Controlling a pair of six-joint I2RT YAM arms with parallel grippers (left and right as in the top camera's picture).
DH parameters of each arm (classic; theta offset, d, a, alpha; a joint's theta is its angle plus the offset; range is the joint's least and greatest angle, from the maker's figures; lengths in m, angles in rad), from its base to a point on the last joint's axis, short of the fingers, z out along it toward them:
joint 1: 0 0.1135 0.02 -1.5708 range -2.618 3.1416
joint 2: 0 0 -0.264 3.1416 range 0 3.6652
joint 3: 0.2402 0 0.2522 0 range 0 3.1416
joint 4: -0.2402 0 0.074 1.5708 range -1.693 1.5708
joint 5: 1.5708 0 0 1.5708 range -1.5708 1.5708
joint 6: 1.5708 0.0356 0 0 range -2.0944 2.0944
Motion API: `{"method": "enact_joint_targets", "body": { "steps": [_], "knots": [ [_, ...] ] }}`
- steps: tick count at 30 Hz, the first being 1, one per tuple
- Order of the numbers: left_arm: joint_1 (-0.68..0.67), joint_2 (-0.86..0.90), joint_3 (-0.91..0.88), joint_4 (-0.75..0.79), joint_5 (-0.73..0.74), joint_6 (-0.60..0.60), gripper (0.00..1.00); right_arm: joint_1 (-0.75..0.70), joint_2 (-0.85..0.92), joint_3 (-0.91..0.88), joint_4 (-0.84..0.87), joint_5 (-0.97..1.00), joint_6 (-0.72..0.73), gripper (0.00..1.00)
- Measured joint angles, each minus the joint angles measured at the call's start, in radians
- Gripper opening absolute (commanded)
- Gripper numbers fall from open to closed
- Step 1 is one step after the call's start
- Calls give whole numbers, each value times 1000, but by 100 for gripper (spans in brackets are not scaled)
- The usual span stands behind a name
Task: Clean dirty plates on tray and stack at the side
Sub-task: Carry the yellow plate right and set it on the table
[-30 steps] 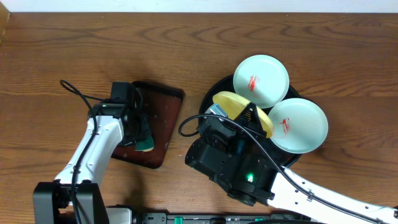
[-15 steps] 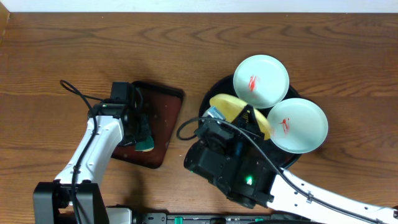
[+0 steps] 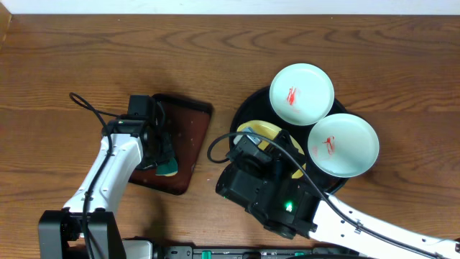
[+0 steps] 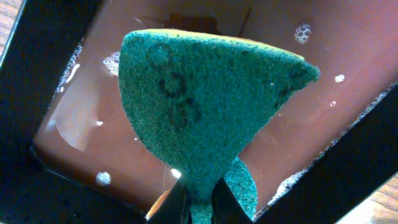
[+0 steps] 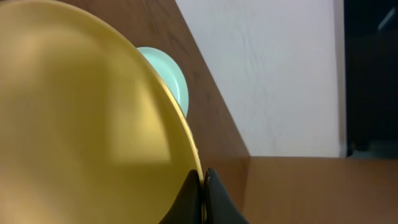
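I am looking at a dark maroon rectangular tray (image 3: 188, 133) lying left of the table's (image 3: 72, 57) middle, sitting askew to its edges. A thin film of water is shining on the tray's floor, with small soap bubbles (image 4: 303, 31) clinging near its walls. A sponge (image 4: 205, 118), green scouring face showing and a yellow layer behind, is hanging over the tray's near corner. A white wall (image 5: 273, 74) is running along the table's far edge.

Two trays side by side on the table, three plates at the right-hand one.
The rectangular tray (image 3: 188, 137) lies left of the round tray (image 3: 248, 115) on the table (image 3: 108, 57). The far plate (image 3: 302, 93) sits on the round tray's far edge and the right plate (image 3: 343, 144) overhangs its right edge. The third plate (image 3: 262, 131) is over its near-left part, under the right arm. A sponge (image 3: 169, 167) hangs over the rectangular tray's near end.
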Motion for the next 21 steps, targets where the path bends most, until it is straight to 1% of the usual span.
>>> {"method": "enact_joint_targets", "body": {
  "steps": [8, 21],
  "knots": [
    [0, 0, 0, -2, 0, 0, 9, -18, 0, 0, -24, -19, 47, 1],
    [0, 0, 0, -3, 0, 0, 9, -18, 0, 0, -23, -26, 69, 1]
  ]
}}
